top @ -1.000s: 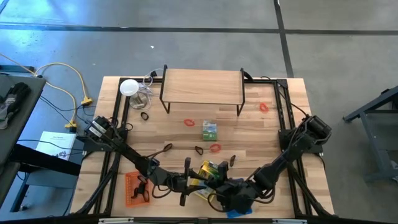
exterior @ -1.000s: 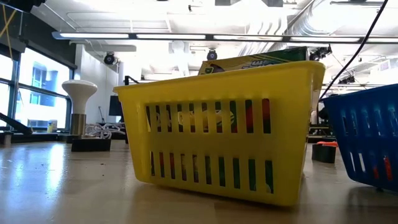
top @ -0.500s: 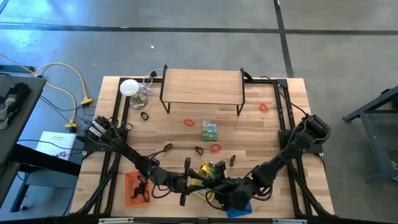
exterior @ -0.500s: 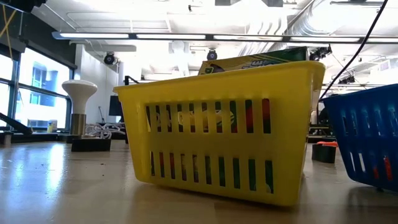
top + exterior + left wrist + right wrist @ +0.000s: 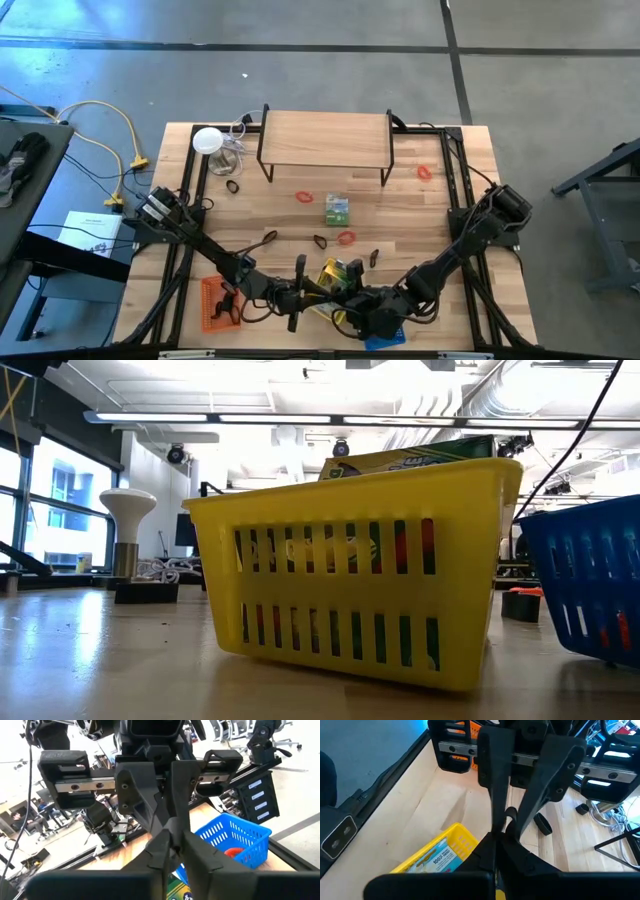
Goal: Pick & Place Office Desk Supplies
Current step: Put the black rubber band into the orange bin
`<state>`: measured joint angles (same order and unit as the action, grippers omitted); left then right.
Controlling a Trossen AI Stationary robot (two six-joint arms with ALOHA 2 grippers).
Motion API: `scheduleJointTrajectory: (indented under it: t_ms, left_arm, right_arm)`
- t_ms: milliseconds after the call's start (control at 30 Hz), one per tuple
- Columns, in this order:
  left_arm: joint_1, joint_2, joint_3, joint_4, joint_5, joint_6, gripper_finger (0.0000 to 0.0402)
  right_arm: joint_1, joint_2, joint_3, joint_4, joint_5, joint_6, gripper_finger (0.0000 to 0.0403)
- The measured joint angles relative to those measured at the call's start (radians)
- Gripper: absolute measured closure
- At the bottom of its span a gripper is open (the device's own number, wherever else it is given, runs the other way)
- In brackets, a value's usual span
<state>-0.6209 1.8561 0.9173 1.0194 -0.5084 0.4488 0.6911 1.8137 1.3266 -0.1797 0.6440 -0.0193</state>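
Grippers meet at the near edge of the wooden table (image 5: 420, 215), over a yellow slotted basket (image 5: 338, 277) that holds a crayon box (image 5: 420, 456).

Left gripper (image 5: 312, 292) reaches in from the left. In its wrist view its fingers (image 5: 165, 845) have their tips nearly together; whether anything thin is pinched between them, cannot tell.

Right gripper (image 5: 352, 303) comes in from the right, with its own fingers (image 5: 507, 832) pressed tip to tip in its wrist view, nothing visible between them.

Blue basket (image 5: 235, 840) sits just right of the yellow one, something red-orange inside it. Orange basket (image 5: 218, 303) near left.

Loose supplies farther out on the table:
- green-and-silver packet (image 5: 337, 209) mid-table
- red rubber-band loops at (image 5: 305, 196), (image 5: 346, 238) and far right (image 5: 425, 172)
- black clip-like pieces at (image 5: 320, 241) and (image 5: 373, 258)
- black ring (image 5: 232, 186) far left, near a white round disc (image 5: 207, 140) with clear wiring.

Wooden shelf riser (image 5: 324, 137) on black legs stands at the far side.
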Motion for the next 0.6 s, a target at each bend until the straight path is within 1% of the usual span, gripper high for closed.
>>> scheduleJointTrajectory:
  t_ms: [133,233,333,467,600]
  left_arm:
    - [-0.008,0.000,0.000,-0.005,0.000,-0.012,0.0395]
    - [-0.017,0.000,0.000,-0.009,-0.004,-0.007,0.0398]
    - [-0.018,0.000,0.000,-0.008,-0.009,-0.014,0.0399]
    - [-0.019,0.000,0.000,-0.015,-0.066,-0.079,0.0399]
    - [-0.016,0.000,0.000,-0.042,-0.073,-0.092,0.0400]
  right_arm:
    - [-0.005,0.000,0.000,-0.010,-0.056,0.033,0.0400]
    - [-0.013,0.000,0.000,-0.026,-0.076,0.087,0.0398]
    - [-0.019,0.000,-0.001,-0.048,-0.088,0.121,0.0381]
    - [-0.019,0.000,-0.001,-0.013,-0.156,0.179,0.0328]
    - [-0.011,0.000,-0.001,-0.009,-0.138,0.172,0.0259]
